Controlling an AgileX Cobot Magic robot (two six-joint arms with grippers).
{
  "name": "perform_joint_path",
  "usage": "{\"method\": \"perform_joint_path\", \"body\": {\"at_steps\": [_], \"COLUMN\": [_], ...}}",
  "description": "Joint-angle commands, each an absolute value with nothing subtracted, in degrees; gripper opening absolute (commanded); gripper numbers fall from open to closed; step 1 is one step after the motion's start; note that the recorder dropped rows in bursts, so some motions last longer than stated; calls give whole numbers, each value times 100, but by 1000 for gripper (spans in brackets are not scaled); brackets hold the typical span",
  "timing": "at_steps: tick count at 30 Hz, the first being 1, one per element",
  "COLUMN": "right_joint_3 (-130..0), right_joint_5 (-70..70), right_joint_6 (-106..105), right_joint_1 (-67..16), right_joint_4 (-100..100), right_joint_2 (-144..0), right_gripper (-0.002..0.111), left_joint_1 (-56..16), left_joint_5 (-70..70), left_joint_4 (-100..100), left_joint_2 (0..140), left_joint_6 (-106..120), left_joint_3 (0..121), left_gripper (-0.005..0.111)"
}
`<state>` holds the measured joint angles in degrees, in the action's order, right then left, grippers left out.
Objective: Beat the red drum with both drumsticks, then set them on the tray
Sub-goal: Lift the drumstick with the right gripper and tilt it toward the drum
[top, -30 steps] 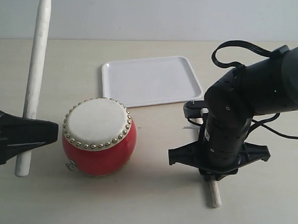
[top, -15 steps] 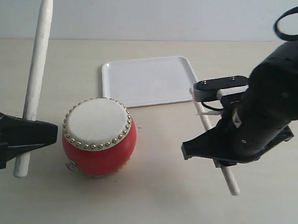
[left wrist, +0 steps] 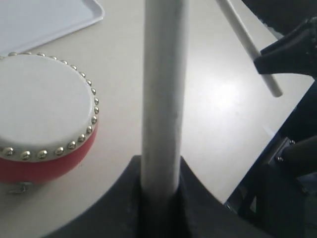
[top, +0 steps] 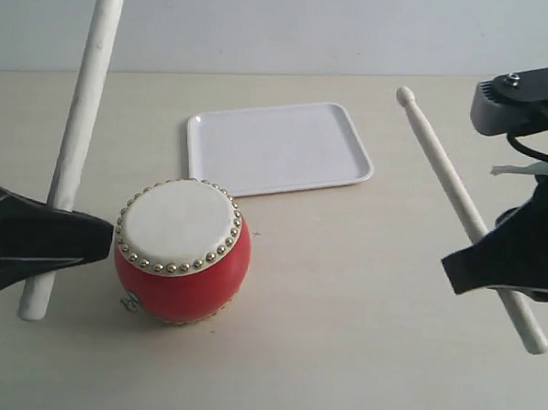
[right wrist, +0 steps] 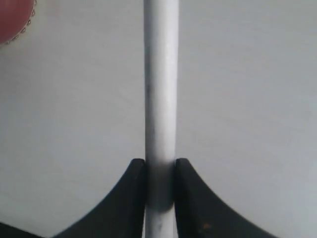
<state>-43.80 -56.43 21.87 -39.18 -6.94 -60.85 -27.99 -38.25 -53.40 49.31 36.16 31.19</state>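
**Both sticks gripped and raised, drum between, tray beyond**

Nearest, at the left edge: left gripper, jaws pinched on the left drumstick low on its shaft. Holds that stick nearly upright, top leaning slightly rightward, butt end poking out below the jaws, upper end running out of the exterior view. Shows in the left wrist view as black fingers tight against both sides of the pale wood.

At the right edge, about as near: right gripper, likewise clamped on the right drumstick toward its butt. Tilts this stick up and to the left, bead tip highest, butt sticking out below the jaws. Same squeeze in the right wrist view, shaft wedged between both fingers.

Between the two, closer to the left gripper: red drum, upright on the pale table, cream skin ringed with gold studs facing up. Apart from both sticks.

Farther back: white tray, flat on the table just beyond the drum.

Behind everything: plain light wall.
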Motion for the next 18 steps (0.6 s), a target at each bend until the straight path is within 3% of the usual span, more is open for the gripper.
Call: {"method": "perform_joint_path", "body": {"at_steps": [1, 9, 18], "right_joint_3": [-4365, -4365, -4365], "right_joint_5": [-5985, -5696, -5472], "right_joint_6": [1324, 331, -783], "right_joint_1": [-3900, -3900, -3900], "right_joint_4": [-208, 650, 1509], "right_joint_2": [-5794, -5806, -6339], "right_gripper": [0, 0, 0], "left_joint_1": [-2801, -2801, -2801], "left_joint_5": [-4496, -5446, -6513], "left_joint_4": [-4174, -1918, -1227], "left_joint_2": [4934, 4291, 2808], "left_joint_6": [2629, 356, -1139], "left_joint_3": [3475, 3929, 3642], "left_gripper": [0, 0, 0]}}
